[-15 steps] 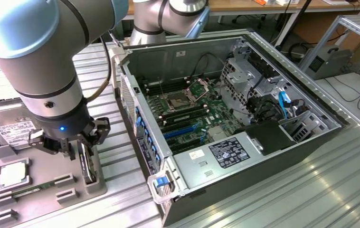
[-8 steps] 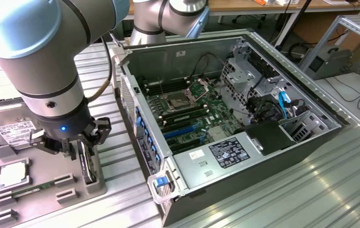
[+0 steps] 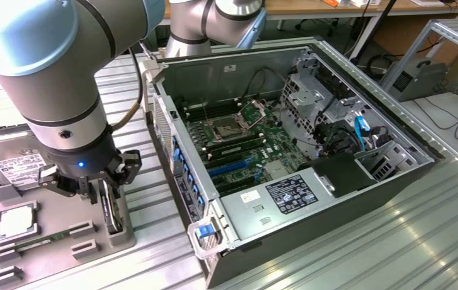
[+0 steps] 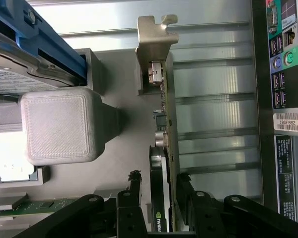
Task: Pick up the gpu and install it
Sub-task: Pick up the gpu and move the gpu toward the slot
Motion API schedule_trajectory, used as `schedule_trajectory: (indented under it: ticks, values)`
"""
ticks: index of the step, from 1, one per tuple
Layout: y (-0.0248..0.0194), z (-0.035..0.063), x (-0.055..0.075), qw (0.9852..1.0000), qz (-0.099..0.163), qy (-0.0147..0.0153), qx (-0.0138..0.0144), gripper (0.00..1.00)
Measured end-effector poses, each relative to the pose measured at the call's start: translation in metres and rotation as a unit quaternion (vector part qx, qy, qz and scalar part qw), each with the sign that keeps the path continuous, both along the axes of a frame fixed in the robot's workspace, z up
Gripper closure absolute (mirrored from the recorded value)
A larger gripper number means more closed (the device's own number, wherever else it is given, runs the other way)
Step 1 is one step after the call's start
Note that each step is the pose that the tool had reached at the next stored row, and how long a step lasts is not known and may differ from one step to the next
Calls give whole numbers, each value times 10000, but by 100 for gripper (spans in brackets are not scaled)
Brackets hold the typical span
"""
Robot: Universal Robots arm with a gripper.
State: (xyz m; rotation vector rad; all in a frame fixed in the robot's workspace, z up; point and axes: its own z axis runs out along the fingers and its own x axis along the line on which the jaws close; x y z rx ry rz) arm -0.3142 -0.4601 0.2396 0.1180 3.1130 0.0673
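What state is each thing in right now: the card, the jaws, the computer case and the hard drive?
gpu: standing on edge in the gray tray, between the jaws.
gripper: jaws open, straddling the gpu.
computer case: on its side, panel off, inside exposed.
hard drive: standing on edge in the gray tray.

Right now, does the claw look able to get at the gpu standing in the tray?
Probably yes: the claw is down right over the gpu, which stands on edge in the grey tray, and nothing lies between them; the hard drive sits clear to one side.
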Motion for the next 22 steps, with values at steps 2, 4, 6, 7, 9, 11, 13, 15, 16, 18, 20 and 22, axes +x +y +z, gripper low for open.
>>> schedule_trajectory:
  ticks: [2, 4, 6, 7, 9, 11, 13, 15, 16, 18, 20, 22]
  values:
    - [0, 0, 0, 10000, 0, 1, 0, 58]
    - [0, 0, 3, 10000, 0, 0, 0, 58]
    - [0, 0, 3, 10000, 0, 0, 0, 58]
    - [0, 0, 3, 10000, 0, 1, 0, 58]
    - [0, 0, 3, 10000, 0, 0, 0, 58]
    - [0, 0, 3, 10000, 0, 0, 0, 58]
    - [0, 0, 3, 10000, 0, 0, 0, 59]
    - [0, 0, 3, 10000, 0, 0, 0, 66]
    - [0, 0, 3, 10000, 0, 0, 0, 66]
    - [0, 0, 3, 10000, 0, 0, 0, 66]
    - [0, 0, 3, 10000, 0, 0, 0, 66]
    - [0, 0, 6, 10000, 0, 0, 0, 66]
